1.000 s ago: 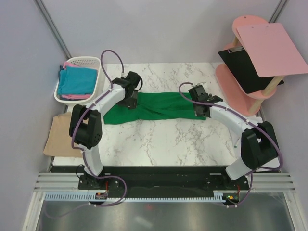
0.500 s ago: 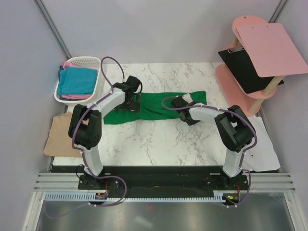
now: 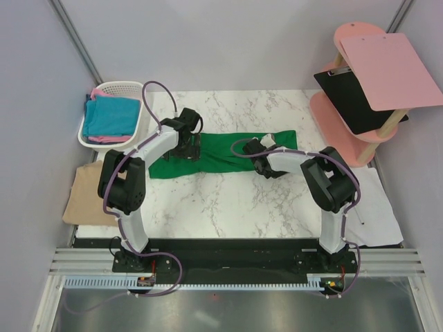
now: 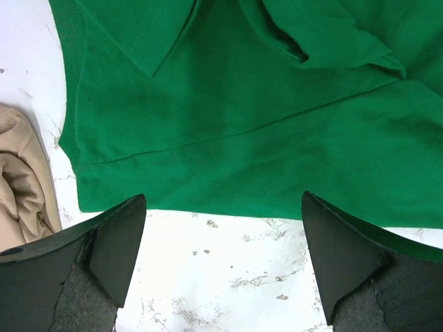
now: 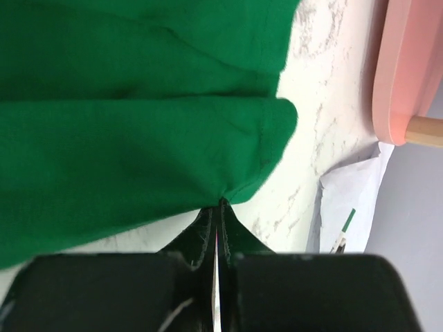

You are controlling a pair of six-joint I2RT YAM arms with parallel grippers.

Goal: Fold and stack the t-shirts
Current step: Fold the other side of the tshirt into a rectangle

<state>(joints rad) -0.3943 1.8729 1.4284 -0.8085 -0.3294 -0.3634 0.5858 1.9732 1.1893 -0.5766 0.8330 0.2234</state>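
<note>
The bright green t-shirt point(image 3: 221, 152) lies spread lengthwise on the marble table, with folds along its upper side. My left gripper point(image 3: 188, 144) hovers over its left part. It is open point(image 4: 225, 242), with bare marble between its fingers point(image 4: 118, 238) and the shirt's hem point(image 4: 242, 124) just beyond. My right gripper point(image 3: 256, 159) sits at the shirt's near edge, right of the middle. It is shut point(image 5: 220, 207), pinching the green cloth point(image 5: 138, 138) at its edge. A tan t-shirt point(image 3: 83, 197) lies off the table's left side point(image 4: 21, 187). Teal-blue point(image 3: 109, 116) and pink point(image 3: 97, 93) t-shirts sit in the basket.
A white plastic basket point(image 3: 121, 86) stands at the back left. A pink stand with clipboards point(image 3: 353, 104) fills the back right. A white paper sheet point(image 3: 377, 207) with a pen point(image 5: 344, 232) lies at the table's right edge.
My right gripper moved down to the shirt's near edge and shut on the cloth. The left gripper stayed open and nearly still.
</note>
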